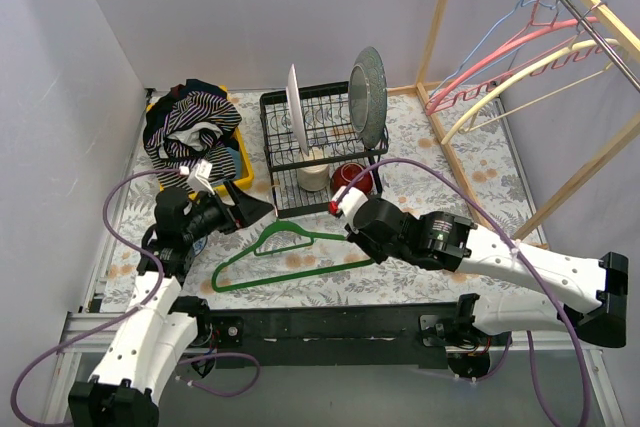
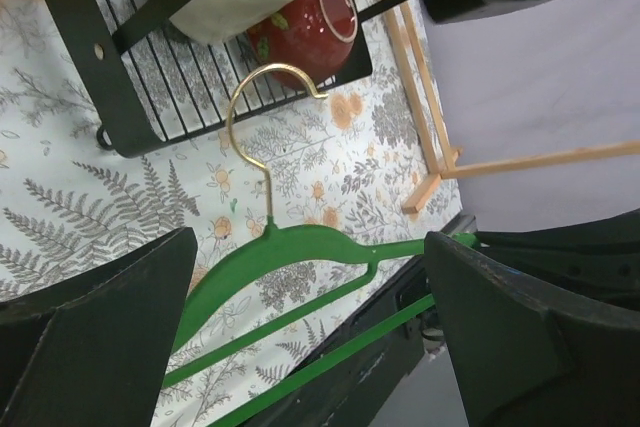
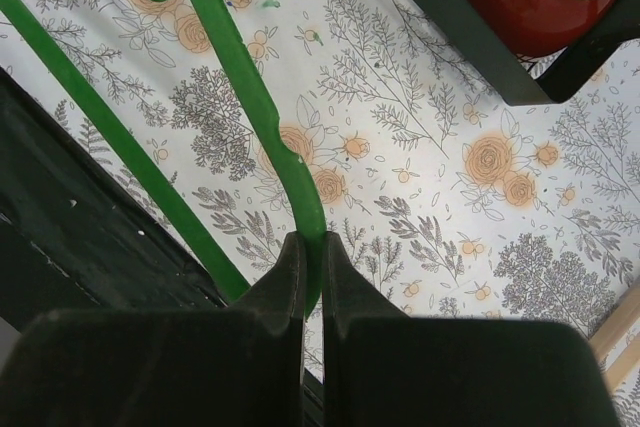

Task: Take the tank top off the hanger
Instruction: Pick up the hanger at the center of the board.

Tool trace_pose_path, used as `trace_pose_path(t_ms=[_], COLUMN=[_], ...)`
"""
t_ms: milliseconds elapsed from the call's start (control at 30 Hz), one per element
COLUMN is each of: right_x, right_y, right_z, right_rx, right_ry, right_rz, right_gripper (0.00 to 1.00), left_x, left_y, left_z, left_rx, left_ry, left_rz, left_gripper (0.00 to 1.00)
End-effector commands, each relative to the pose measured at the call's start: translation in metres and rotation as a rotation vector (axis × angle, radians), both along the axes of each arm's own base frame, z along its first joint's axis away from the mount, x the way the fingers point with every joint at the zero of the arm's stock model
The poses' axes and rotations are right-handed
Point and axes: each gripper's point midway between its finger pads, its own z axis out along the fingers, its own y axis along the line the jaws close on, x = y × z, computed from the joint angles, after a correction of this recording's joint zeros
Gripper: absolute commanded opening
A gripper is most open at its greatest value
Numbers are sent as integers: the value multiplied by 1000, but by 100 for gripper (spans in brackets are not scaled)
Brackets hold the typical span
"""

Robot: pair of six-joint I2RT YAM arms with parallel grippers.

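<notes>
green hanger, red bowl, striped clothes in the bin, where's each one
green hanger [image 2: 300, 242], left wrist view, on the neck below its hook
red bowl [image 2: 315, 32], left wrist view, on its outer side
striped clothes [image 1: 190, 119], top view, on the middle of the pile

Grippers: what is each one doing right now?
Left gripper: open, holding nothing.
Right gripper: closed on the green hanger.
</notes>
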Motion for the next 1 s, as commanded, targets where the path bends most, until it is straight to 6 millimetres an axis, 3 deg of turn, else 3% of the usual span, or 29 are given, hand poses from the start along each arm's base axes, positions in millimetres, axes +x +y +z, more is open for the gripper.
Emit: trace_pose_path(t_ms=[0, 233, 467, 600, 700, 900, 967], right_x=[5, 4, 3, 3, 3, 2, 1], right_y=[9, 12, 11, 11, 12, 13, 12], right_z=[26, 35, 40, 45, 48, 52, 53], right_rx=[94, 132, 140, 148, 155, 172, 173], right_ry=[-60, -69, -74, -79, -82, -85, -85], right_rz=[10, 26, 33, 38, 44, 48, 52], right_gripper=[1, 1, 1, 1, 1, 1, 1], left_x=[0, 15, 14, 20, 24, 21, 20], left_y=[-14, -18, -36, -41, -42, -46, -45], left_z=[-12, 5, -21, -13, -15, -13, -7], left_rx=[-75, -80, -62, -49, -25, -33, -36], left_ry=[24, -83, -3, -27, -24, -14, -25], left_rz=[-77, -62, -125, -117, -105, -127, -126], left_gripper=[97, 86, 54, 52, 59, 32, 14])
